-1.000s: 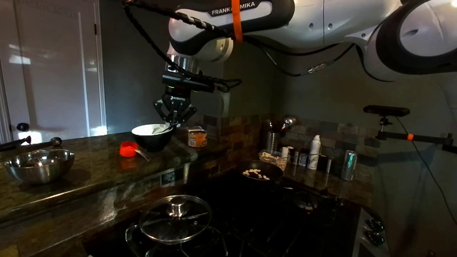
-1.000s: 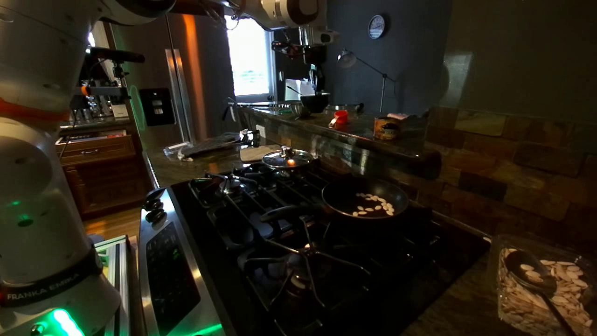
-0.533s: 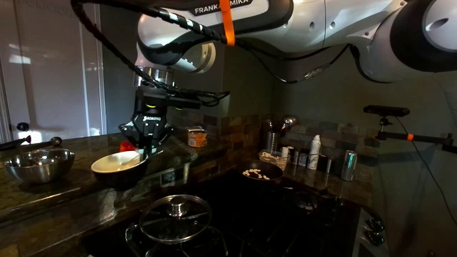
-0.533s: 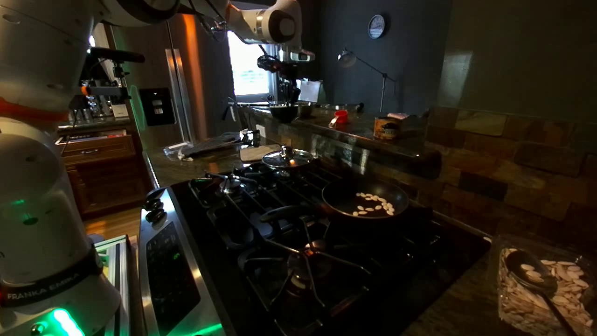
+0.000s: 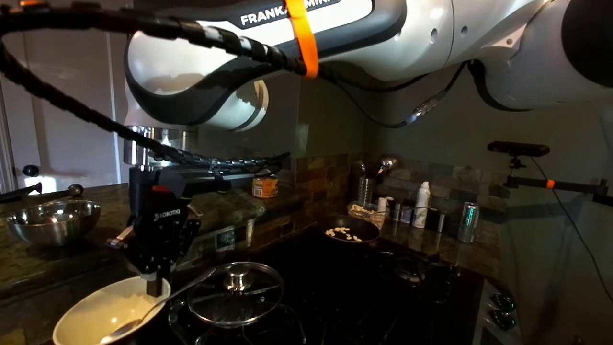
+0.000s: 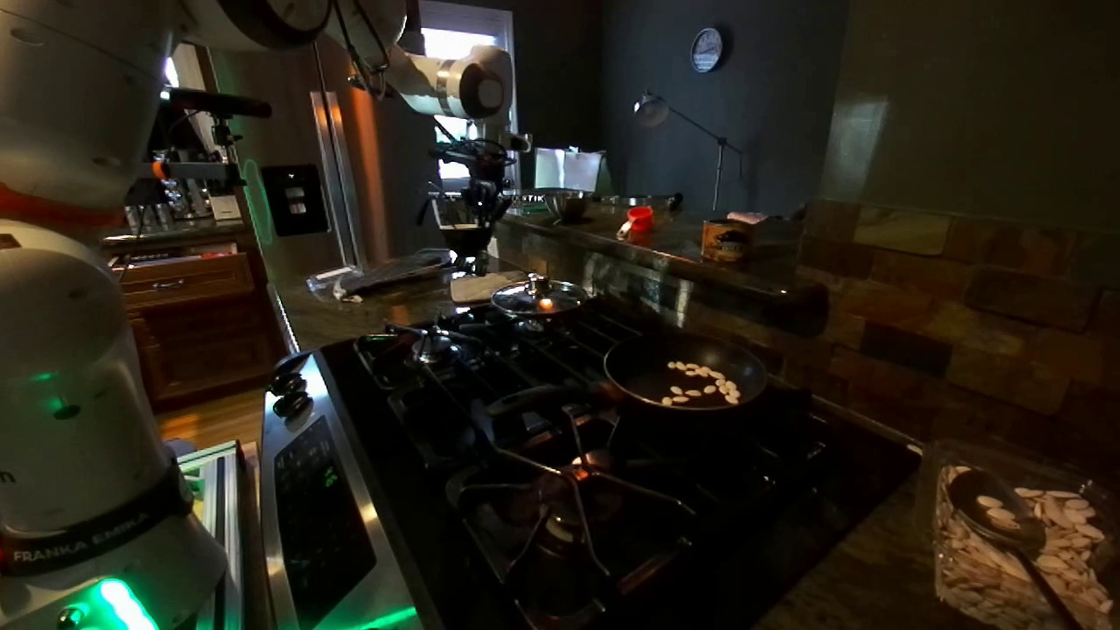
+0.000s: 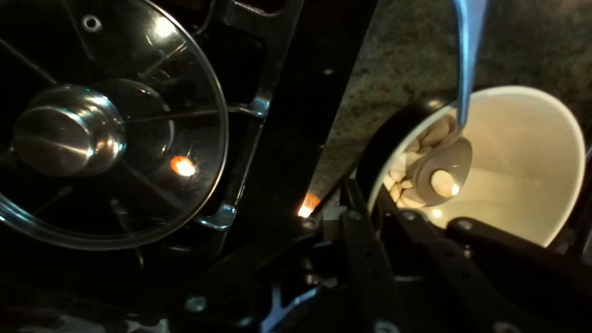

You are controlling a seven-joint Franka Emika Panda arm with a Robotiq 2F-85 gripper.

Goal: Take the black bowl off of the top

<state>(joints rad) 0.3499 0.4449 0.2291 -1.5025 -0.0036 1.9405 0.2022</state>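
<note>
The black bowl (image 5: 112, 309) is dark outside and pale inside, and hangs tilted at the bottom left in an exterior view. It also shows small and dark in an exterior view (image 6: 468, 238) and large and pale in the wrist view (image 7: 522, 157). My gripper (image 5: 154, 285) is shut on the bowl's rim, one finger inside and one outside, as the wrist view (image 7: 370, 208) shows. A spoon (image 7: 467, 64) leans in the bowl over several pale seeds (image 7: 407, 180). The bowl is in front of the raised ledge and lower than its top. I cannot tell whether its base touches the counter.
A glass lid (image 5: 234, 302) on the stove lies close beside the bowl. A pan (image 6: 687, 376) with seeds sits on another burner. The steel bowl (image 5: 52, 223), red cup (image 6: 640, 220) and can (image 6: 726, 241) stand on the raised ledge (image 6: 604, 241).
My gripper has carried the bowl from above the raised ledge down past its edge, toward the camera in an exterior view. The bowl has tilted more, and the spoon moved with it.
</note>
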